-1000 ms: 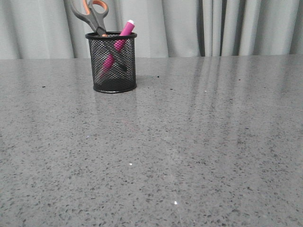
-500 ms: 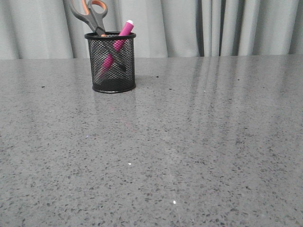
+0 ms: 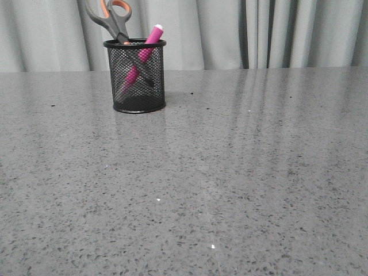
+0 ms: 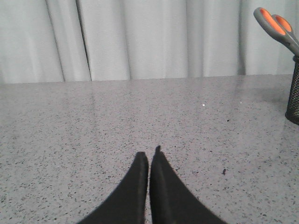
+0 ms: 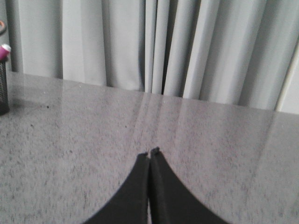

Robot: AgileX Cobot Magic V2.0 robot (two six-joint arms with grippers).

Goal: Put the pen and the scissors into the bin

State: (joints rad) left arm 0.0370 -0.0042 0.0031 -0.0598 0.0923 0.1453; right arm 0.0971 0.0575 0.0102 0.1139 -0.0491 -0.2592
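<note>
The black wire-mesh bin (image 3: 137,86) stands left of centre toward the back of the grey table. The pink pen (image 3: 150,39) leans inside it, white tip up. The scissors (image 3: 112,17) stand in it too, orange-lined handles sticking out above the rim. In the left wrist view the scissors' handles (image 4: 278,27) and the bin's edge (image 4: 294,93) show at the side. In the right wrist view the pen's tip (image 5: 4,50) and the bin's edge (image 5: 3,88) show at the side. My left gripper (image 4: 149,156) and right gripper (image 5: 150,154) are both shut and empty, low over bare table, far from the bin.
The speckled grey table (image 3: 230,172) runs back to pale grey curtains (image 3: 259,34). Neither arm shows in the front view.
The front view shifts very slightly between frames. The bin, pen and scissors stay as they were.
</note>
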